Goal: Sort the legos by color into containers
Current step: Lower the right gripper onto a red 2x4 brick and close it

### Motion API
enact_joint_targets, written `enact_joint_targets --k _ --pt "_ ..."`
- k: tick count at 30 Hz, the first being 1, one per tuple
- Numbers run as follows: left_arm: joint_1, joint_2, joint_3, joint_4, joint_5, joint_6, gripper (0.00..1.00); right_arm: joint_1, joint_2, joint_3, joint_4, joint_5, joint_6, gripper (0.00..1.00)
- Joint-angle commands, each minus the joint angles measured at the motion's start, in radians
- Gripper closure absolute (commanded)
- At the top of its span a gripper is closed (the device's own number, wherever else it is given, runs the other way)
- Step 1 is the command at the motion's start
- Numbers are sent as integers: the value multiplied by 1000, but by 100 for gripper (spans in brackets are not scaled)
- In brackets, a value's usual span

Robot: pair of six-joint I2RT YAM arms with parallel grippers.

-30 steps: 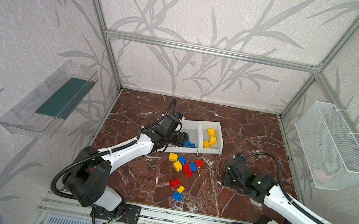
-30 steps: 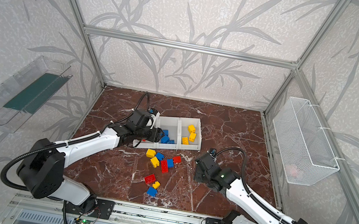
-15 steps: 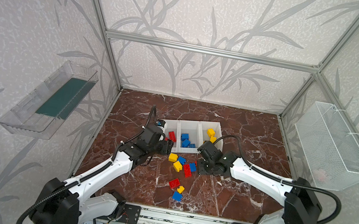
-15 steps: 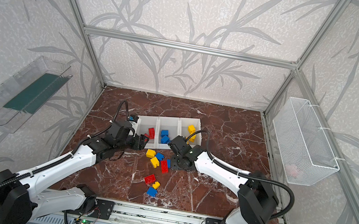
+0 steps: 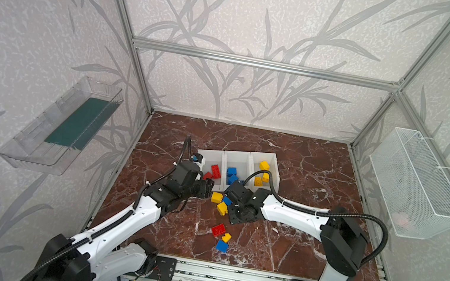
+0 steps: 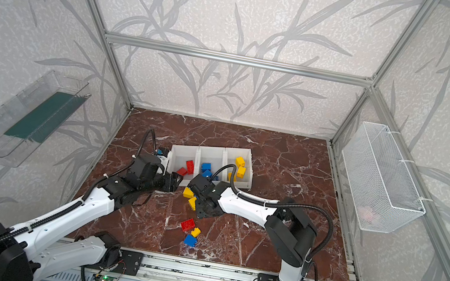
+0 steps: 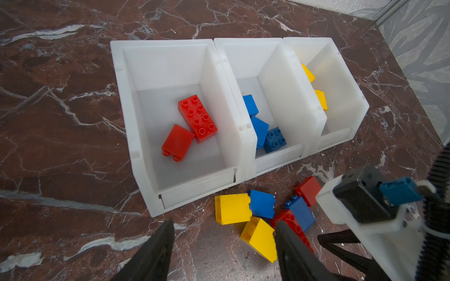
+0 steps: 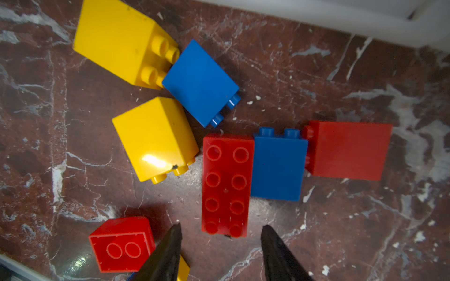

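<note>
Red brick: light, stiff, slick; I'll pinch its long sides.
Right jaws: apart, flanking its end.
Left jaws: wide, empty.

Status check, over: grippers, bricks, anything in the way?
Left gripper open, empty, before the bins. Right gripper open, straddling end of long red brick, no grip yet. Blue brick tight against it; yellow brick close opposite.

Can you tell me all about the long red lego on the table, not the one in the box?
The long red lego is a shiny plastic brick with eight round studs in two rows of four. It lies flat, studs up, on the brown marble table. A blue brick rests against one long side; a yellow brick sits close by the other. The open right gripper straddles one short end without touching.
</note>
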Motion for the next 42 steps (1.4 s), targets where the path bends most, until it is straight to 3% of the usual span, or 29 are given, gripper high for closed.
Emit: enact_joint_targets --k 1,16,26,42 --pt "4 -28 -18 -29 -14 -19 32 3 30 27 -16 4 1 48" --pt "4 -56 -26 -69 -16 -20 32 39 85 29 -1 23 19 65" --pt "4 -81 -30 -88 -12 -28 32 42 68 -5 5 39 33 70" --pt "4 -202 -111 -137 -21 -74 32 48 -157 -44 -81 103 34 74"
